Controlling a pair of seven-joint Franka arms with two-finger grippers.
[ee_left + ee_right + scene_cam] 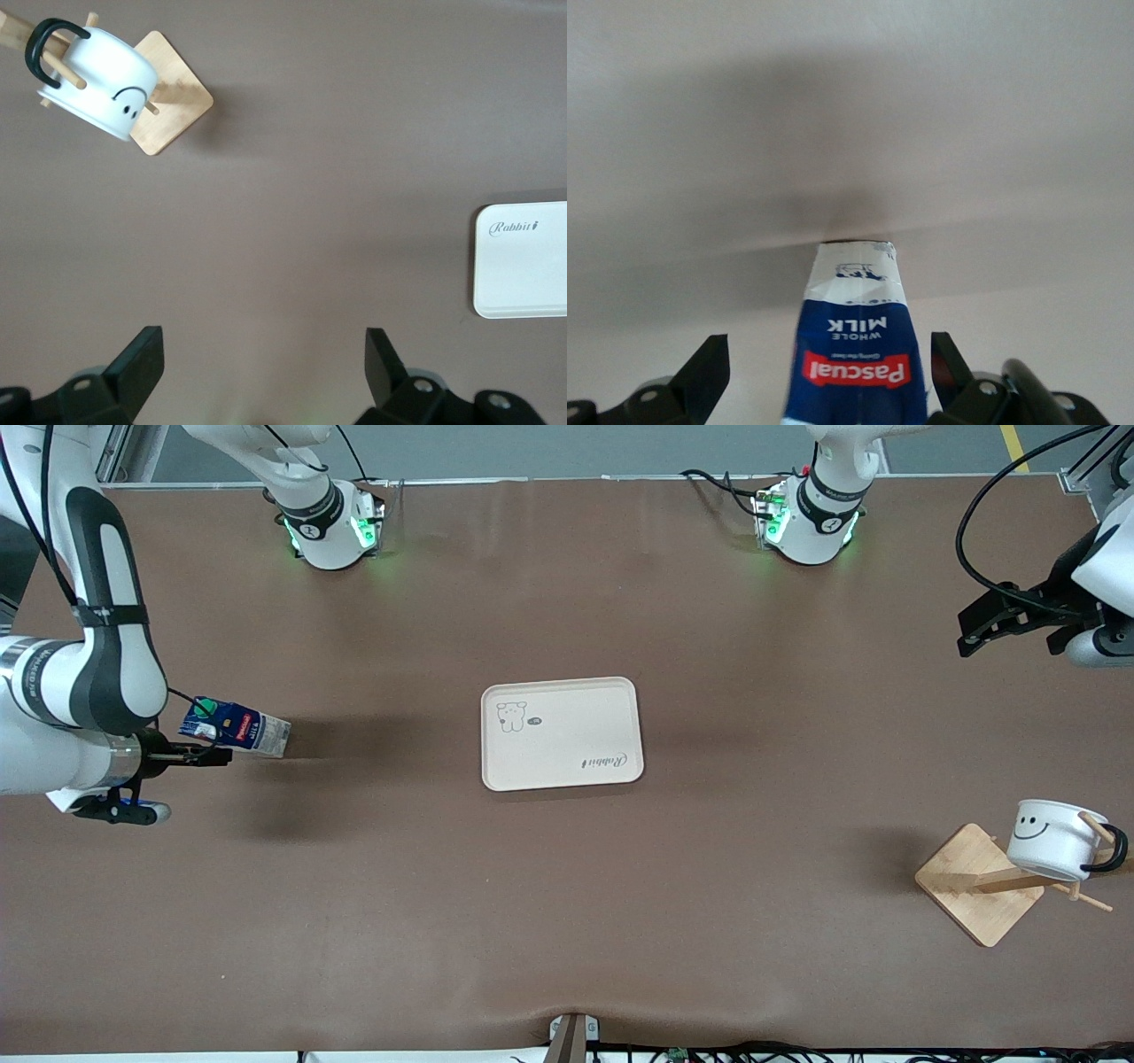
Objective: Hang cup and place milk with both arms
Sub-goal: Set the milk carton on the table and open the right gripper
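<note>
Cup (1054,841) is already on the wooden rack (979,883), nearest the front camera at the left arm's end of the tabletop (567,921), black handle hooked over a peg, so hanging looks done. Tray (562,732) sits mid-tabletop, farther from the camera than the rack, and has nothing on it. Milk (236,729) is at the right arm's end, about level with the tray, standing on the tabletop with its long axis upright as far as I can judge. Right gripper (208,755) is right at it: the wrist view puts the carton between the jaws, which are spread wide and not yet pressing on it. Next move, I'd say: clamp across the carton's width, then carry it toward the tray. Right arm is clearly the nearer one. Left gripper (979,629) waits in the air over the left arm's end, jaws released, holding nothing.
</note>
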